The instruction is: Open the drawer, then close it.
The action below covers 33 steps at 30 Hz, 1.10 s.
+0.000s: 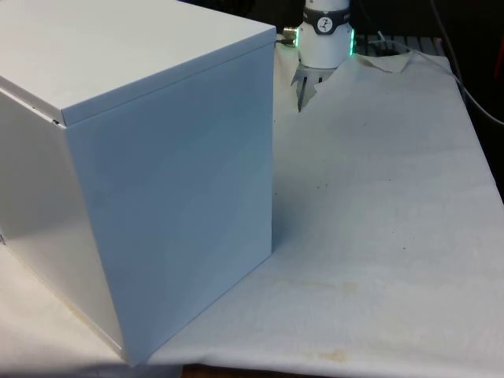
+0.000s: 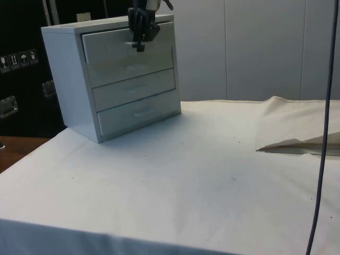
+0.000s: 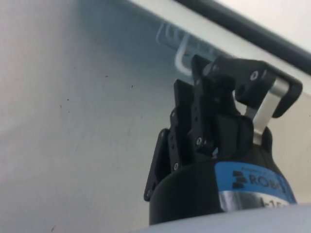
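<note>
White chest [image 2: 114,74], top drawer [image 2: 127,50] ajar

White chest of drawers [image 2: 114,79], pale handles; black gripper [image 2: 141,40]; white cloth [image 2: 186,180] on worktop, faint brownish stains.

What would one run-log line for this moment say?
gripper: at top drawer handle | chest of drawers: middle, bottom drawers closed | phase: at handle
</note>
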{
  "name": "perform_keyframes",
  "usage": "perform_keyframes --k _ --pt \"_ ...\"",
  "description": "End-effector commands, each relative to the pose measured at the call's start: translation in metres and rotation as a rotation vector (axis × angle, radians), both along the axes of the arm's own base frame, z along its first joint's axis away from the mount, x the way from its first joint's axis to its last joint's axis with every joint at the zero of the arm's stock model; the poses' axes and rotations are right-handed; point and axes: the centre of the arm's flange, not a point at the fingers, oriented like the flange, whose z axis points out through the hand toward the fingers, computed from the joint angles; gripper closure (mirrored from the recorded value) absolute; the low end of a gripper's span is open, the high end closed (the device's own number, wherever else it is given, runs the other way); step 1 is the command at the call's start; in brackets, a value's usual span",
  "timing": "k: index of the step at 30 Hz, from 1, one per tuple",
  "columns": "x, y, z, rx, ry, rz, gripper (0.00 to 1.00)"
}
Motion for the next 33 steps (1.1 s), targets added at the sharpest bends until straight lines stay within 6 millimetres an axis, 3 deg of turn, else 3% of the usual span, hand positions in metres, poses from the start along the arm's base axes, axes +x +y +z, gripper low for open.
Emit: perform_keyframes --k 1,3,18,25,26,33 --pt "0.001 0.001 -0.003 0.002 0.003 0.0 0.9" --pt "0.003 0.001 -0.002 0.0 0.002 0.002 1.0" --pt "0.002 0.0 0.001 -0.002 0.002 0.004 1.0" --pt "-0.01 -0.001 0.011 0.006 0.005 0.008 1.0" --pt "-0.005 0.0 0.007 0.007 0.006 0.009 1.0" --pt "-0.03 0.006 0.016 0.025 0.007 0.021 1.0"
